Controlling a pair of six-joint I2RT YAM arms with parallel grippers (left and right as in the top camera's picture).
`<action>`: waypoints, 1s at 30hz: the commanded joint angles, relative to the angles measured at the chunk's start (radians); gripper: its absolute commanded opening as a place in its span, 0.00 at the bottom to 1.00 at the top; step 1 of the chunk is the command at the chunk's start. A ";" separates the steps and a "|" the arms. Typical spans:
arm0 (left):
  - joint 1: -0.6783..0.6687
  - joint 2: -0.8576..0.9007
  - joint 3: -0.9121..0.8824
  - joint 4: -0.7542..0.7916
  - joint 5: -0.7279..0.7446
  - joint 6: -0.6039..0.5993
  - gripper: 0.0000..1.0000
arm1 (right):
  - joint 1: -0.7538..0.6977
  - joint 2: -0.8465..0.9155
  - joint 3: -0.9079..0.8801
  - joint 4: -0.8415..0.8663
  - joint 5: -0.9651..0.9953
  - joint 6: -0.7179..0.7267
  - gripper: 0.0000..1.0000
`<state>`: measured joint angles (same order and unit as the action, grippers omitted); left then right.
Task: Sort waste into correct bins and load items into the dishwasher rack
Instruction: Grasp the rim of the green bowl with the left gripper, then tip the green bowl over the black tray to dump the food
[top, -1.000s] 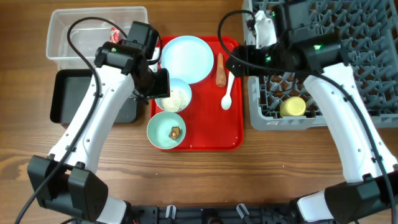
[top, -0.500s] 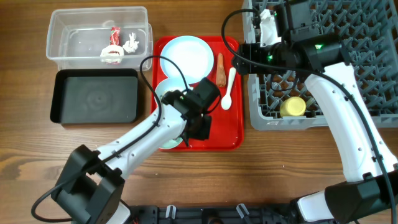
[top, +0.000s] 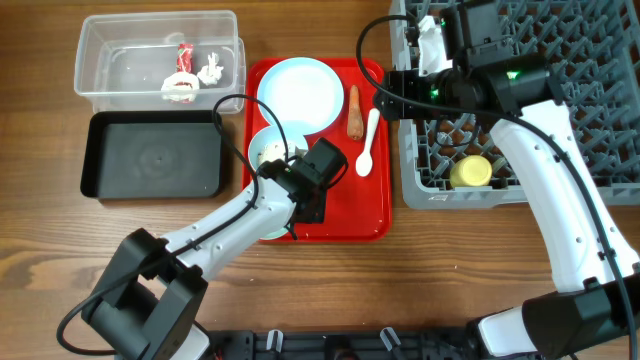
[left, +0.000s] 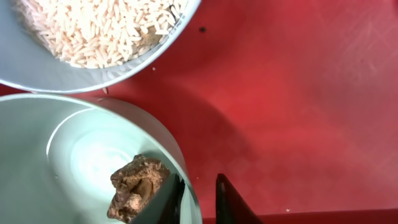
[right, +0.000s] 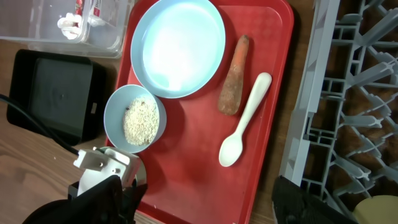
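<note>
A pale green bowl (left: 74, 155) holding a brown food scrap (left: 134, 186) sits at the front left of the red tray (top: 345, 215). My left gripper (left: 198, 182) is nearly closed and straddles the bowl's right rim, one finger inside and one outside. In the overhead view the left arm covers most of this bowl. Behind it are a bowl of rice (left: 93, 31), a light blue plate (top: 300, 92), an orange-brown carrot piece (top: 354, 112) and a white spoon (top: 366, 145). My right gripper (top: 392, 95) hangs wide open and empty by the grey dishwasher rack (top: 520, 110).
A clear bin (top: 160, 55) with a red and white wrapper stands at the back left. A black bin (top: 155, 155) sits in front of it. A yellow cup (top: 471, 172) stands in the rack's front left corner.
My left arm swung from the bins on the left across to the scrap bowl on the tray, then settled slightly lower at its rim. The right arm has hardly moved.
</note>
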<state>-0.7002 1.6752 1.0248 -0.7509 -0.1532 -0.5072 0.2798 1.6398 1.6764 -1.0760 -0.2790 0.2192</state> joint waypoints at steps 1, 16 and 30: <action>0.006 -0.005 -0.009 0.019 -0.019 -0.003 0.06 | -0.003 0.017 -0.003 -0.002 0.021 -0.011 0.79; 0.014 -0.126 0.087 -0.102 0.040 -0.002 0.04 | -0.003 0.017 -0.003 -0.002 0.021 -0.030 0.79; 0.705 -0.301 0.163 -0.118 0.590 0.295 0.04 | -0.003 0.017 -0.003 -0.012 0.021 -0.035 0.80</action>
<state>-0.1719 1.3739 1.1759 -0.8936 0.1982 -0.3408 0.2798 1.6398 1.6764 -1.0874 -0.2752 0.2035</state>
